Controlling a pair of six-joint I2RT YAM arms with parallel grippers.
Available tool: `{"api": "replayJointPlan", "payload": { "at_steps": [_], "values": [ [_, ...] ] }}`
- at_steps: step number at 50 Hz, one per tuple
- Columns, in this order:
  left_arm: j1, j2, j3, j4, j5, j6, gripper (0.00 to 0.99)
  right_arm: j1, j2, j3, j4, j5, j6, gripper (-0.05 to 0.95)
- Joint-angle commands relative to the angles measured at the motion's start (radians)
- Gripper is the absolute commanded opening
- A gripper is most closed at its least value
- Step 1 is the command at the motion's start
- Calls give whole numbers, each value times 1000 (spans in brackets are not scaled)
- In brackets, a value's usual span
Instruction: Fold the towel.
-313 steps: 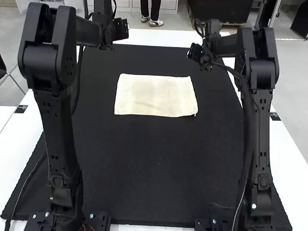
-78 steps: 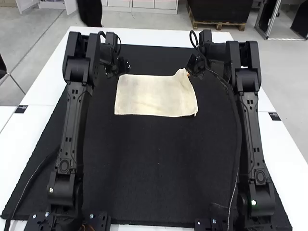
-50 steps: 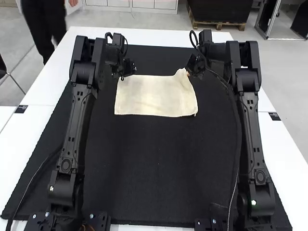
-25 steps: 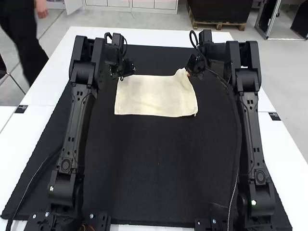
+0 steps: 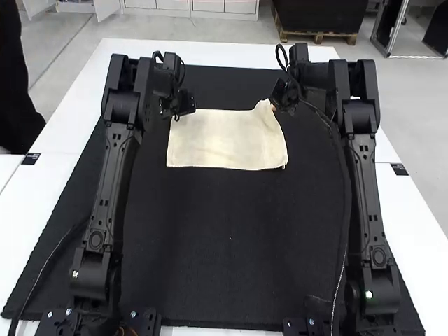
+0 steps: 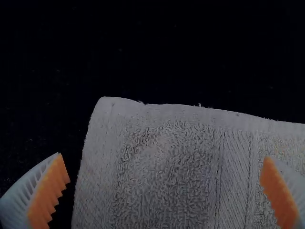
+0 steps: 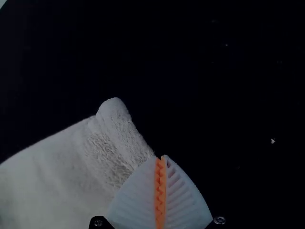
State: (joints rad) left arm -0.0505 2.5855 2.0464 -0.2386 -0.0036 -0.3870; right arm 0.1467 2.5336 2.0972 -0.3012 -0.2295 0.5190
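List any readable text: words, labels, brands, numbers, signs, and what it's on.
No legible text.
Small black patch on the left of the white table: any print too small to read.
Matching black patch on the right: same.
Towel: none seen.

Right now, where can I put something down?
The big mat patch between the left arm and right arm, this side of the towel, looks free. A thinner strip lies beyond the towel. It's crowded at the towel's far corners, by the left hand and right hand.
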Motion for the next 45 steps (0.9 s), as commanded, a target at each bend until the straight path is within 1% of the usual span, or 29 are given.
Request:
{"api": "replayJointPlan", "payload": {
  "at_steps": [1,6,9,10,15,19,26,28,32,40,45],
  "values": [
    [3,32,29,-5,-6,2,956,8,-55,11,5,-14,10,-15],
    [0,33,29,-10,-4,0,910,10,-55,12,5,-14,12,-15],
    [-2,33,29,-13,1,2,841,8,-55,12,5,-14,12,-15],
    [-2,33,29,-18,7,4,802,10,-55,12,5,-14,12,-15],
    [-5,35,28,-30,40,7,521,8,-55,11,5,-16,10,-15],
    [-8,35,20,-30,51,7,372,10,-55,11,5,-18,10,-15],
    [-17,41,8,-39,53,14,305,10,-53,12,5,-18,12,-15],
    [-20,44,5,-47,53,16,254,10,-55,12,5,-18,10,-15],
    [-25,44,-3,-50,63,20,197,10,-53,12,5,-18,10,-15],
    [-31,41,-3,-61,68,53,161,10,-53,11,5,-19,10,-15],
    [-29,39,-2,-67,67,66,93,10,-55,11,5,-21,10,-15]
  ]
}}
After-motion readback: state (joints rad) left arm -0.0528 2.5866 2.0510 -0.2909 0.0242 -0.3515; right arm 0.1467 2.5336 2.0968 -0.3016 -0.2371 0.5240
